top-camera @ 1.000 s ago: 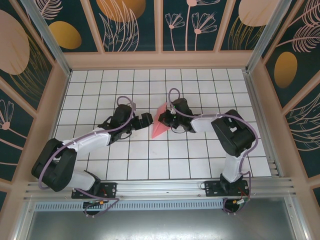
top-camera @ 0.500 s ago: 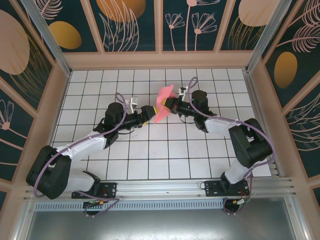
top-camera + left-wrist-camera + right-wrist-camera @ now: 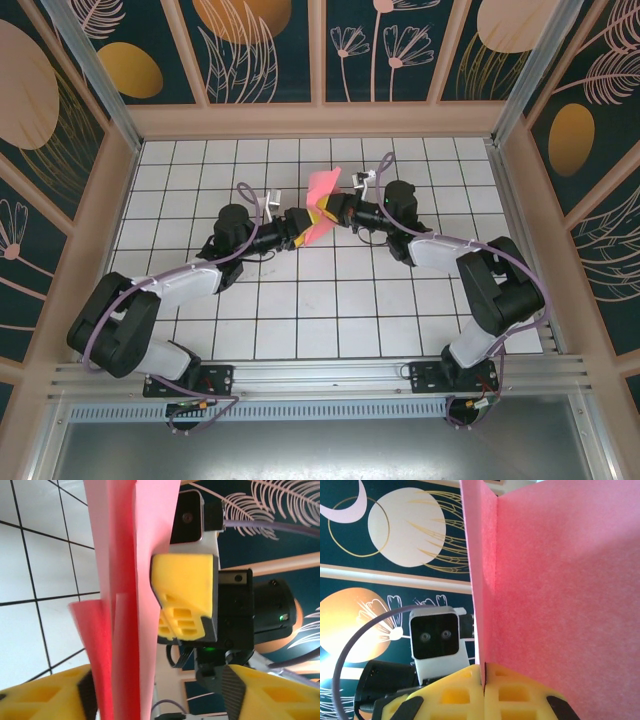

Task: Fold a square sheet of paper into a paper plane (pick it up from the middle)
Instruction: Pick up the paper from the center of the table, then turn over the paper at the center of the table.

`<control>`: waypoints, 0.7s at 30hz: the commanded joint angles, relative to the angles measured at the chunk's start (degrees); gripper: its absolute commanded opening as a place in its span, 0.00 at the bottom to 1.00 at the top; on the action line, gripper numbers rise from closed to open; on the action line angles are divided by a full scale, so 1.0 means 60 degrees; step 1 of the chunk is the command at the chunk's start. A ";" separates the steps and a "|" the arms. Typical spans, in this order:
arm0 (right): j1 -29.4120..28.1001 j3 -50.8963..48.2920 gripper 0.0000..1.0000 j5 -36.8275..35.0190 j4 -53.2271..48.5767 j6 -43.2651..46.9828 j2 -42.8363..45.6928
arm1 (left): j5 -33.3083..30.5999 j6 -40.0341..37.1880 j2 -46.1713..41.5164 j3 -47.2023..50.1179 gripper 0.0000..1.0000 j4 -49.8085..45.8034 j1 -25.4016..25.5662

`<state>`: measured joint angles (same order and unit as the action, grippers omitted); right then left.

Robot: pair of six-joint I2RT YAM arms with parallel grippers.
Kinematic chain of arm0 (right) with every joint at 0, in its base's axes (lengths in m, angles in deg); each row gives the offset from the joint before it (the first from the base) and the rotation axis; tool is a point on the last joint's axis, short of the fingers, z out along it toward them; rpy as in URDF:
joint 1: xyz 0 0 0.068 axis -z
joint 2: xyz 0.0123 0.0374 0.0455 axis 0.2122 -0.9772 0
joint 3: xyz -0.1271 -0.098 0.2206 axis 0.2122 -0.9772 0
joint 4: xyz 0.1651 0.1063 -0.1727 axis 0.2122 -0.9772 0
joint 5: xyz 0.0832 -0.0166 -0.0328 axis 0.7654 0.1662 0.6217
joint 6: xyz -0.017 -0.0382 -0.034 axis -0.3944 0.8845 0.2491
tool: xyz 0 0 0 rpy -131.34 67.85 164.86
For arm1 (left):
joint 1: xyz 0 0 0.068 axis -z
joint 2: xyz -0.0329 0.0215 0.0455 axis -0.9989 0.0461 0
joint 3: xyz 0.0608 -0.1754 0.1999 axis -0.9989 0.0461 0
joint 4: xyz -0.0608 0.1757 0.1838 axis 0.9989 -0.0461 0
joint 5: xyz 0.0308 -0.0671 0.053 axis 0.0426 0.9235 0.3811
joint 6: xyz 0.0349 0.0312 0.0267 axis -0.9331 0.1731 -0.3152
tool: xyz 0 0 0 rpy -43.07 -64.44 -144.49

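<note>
Over the tiled table (image 3: 300, 330), toward 12 o'clock of centre, we see the right gripper (image 3: 335, 212) pinched shut on the part-folded pink sheet (image 3: 322, 188), held aloft. At its 9 o'clock the left gripper (image 3: 299, 222) has jaws apart astride it. We judge an off-crease bite could crumple it or tug it free.

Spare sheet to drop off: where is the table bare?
Free: the near tiles along the front rail, and the far corners by the back wall. Crowded: mid-table, where the left gripper and right gripper meet at the pink paper.
</note>
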<state>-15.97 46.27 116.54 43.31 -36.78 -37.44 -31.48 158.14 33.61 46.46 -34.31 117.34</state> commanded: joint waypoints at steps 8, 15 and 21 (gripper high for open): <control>-0.0033 -0.0087 0.07 0.0294 -0.0310 0.0373 -0.0022 | -0.0317 -0.0439 0.0053 -0.0138 0.31 -0.0103 -0.0047; 0.0259 0.0014 0.31 -0.0445 -0.2879 0.1799 0.0663 | -0.1217 -0.2265 -0.0165 -0.0565 0.08 -0.2532 -0.0051; 0.0377 0.0176 0.58 -0.3054 -0.6332 0.3895 0.1841 | -0.5045 -0.5717 -0.0482 -0.1808 0.09 -0.7790 -0.0056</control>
<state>-13.81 46.32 106.53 16.84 -21.63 -30.25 -48.57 136.79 32.45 39.33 -63.73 117.34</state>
